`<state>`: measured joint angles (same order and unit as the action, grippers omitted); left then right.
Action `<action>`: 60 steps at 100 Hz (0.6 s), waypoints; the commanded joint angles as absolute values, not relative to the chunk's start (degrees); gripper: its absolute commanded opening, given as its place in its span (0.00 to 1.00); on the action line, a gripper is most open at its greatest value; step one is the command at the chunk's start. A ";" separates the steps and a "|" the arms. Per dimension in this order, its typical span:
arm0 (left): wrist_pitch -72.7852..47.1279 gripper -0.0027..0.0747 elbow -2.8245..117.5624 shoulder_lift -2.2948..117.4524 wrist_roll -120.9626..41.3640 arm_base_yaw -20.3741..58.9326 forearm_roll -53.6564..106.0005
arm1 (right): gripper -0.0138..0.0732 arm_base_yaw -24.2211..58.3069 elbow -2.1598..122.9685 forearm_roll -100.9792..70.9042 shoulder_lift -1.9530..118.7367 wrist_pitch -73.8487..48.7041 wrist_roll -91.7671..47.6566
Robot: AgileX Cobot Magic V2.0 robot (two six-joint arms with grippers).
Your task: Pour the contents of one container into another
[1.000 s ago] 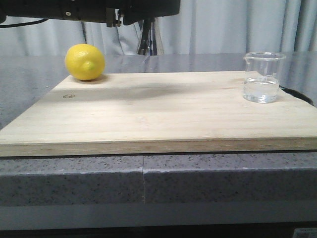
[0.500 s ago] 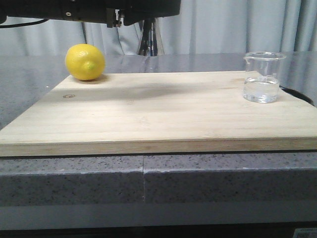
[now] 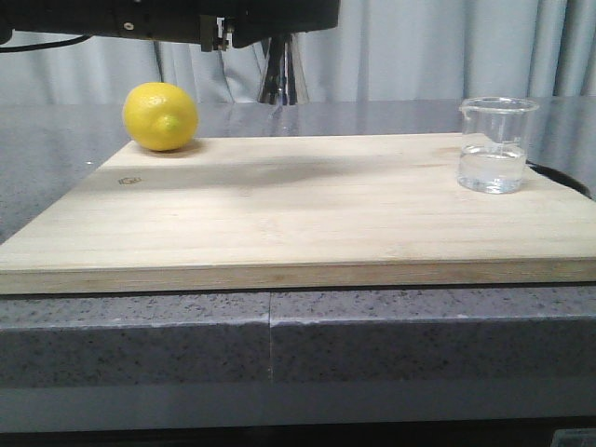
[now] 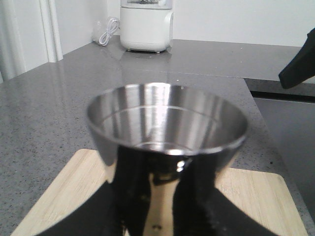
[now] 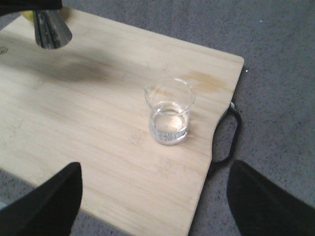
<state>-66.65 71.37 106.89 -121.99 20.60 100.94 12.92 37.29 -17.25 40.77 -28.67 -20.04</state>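
Observation:
The clear glass beaker stands upright on the right end of the wooden cutting board, holding some clear liquid. In the right wrist view the beaker sits well ahead of my right gripper, which is open and empty above the board's near edge. My left gripper is shut on the steel jigger, its black fingers clamped on the narrow waist with the cup mouth facing up. The jigger hangs high above the board's back edge, left of centre, and shows again as the jigger.
A yellow lemon lies on the board's back left corner. The board rests on a grey speckled counter and has a black loop handle on its right end. A white appliance stands on the counter beyond.

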 commanded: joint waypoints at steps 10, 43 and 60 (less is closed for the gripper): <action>-72.82 0.30 72.99 103.51 -121.46 21.14 106.04 | 0.79 13.60 32.08 -24.11 41.01 -9.71 -19.97; -72.82 0.30 72.99 103.51 -121.46 21.14 106.04 | 0.79 23.11 17.33 -23.81 43.11 19.14 -19.97; -72.82 0.30 72.99 103.51 -121.46 21.14 106.04 | 0.79 26.29 15.99 -23.81 50.22 28.46 -19.70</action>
<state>-66.65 71.37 106.89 -121.99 20.65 100.94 25.34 14.72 -23.88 47.06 18.71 -20.04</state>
